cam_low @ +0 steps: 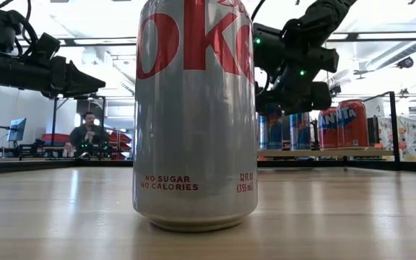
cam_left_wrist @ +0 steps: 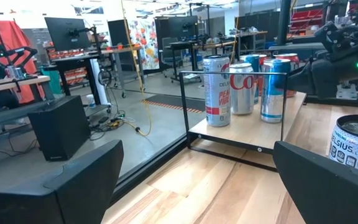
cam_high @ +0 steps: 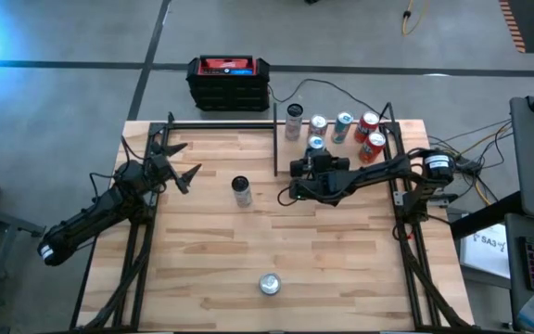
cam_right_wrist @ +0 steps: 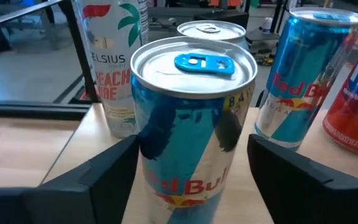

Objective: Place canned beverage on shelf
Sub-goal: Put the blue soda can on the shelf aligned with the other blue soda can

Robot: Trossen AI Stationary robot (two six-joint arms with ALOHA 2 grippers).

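right gripper (cam_high: 315,165) at the shelf (cam_high: 341,153), straddling a blue can (cam_right_wrist: 191,124)

its jaws are standing apart either side of the can, which is sitting upright on the shelf among other cans; contact unclear. left gripper (cam_high: 176,160) is hovering over the desk (cam_high: 341,260), jaws wide apart.

Bright overhead ceiling lights wash out the low view's background, while the near can (cam_low: 196,108) looms slightly soft.

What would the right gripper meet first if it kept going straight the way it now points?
The right gripper already straddles a blue Red Bull can on the shelf, so that can comes first. Behind it stands a silver can, though depth is unclear.
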